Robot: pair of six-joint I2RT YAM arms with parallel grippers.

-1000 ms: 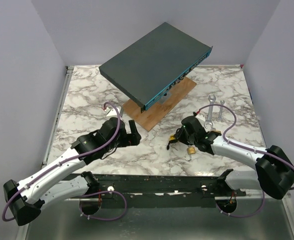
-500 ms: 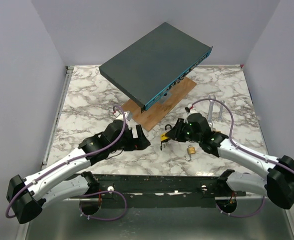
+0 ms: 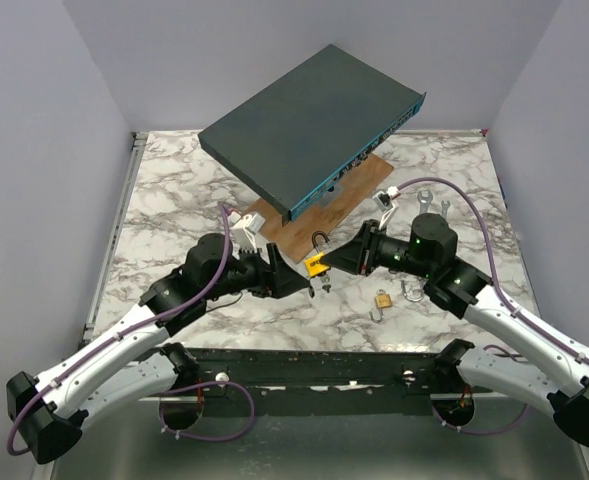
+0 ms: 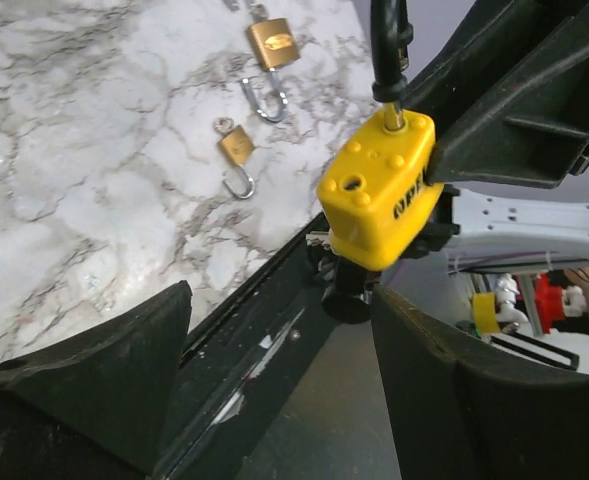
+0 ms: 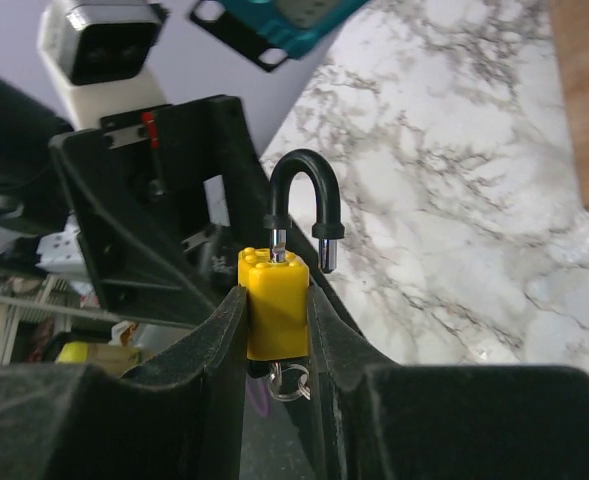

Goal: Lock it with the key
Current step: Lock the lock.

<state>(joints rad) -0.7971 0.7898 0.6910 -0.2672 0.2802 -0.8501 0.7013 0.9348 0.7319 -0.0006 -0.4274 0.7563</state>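
Your padlock (image 5: 274, 305) hangs in the air over the table's (image 3: 174, 200) near edge, its yellow body pinched in the right gripper (image 5: 274, 322). Its shackle (image 5: 302, 195) points up with one leg sprung free, and the key (image 4: 347, 296) sits in its underside. The left gripper (image 4: 279, 355) faces it, jaws spread wide, holding nothing. Two brass padlocks (image 4: 272, 45) lie on the marble nearby.

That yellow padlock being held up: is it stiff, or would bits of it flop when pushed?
Probably stiff: the yellow padlock has a blocky body clamped flat between the jaws. Its open shackle may swivel if nudged. The ring beneath likely dangles.
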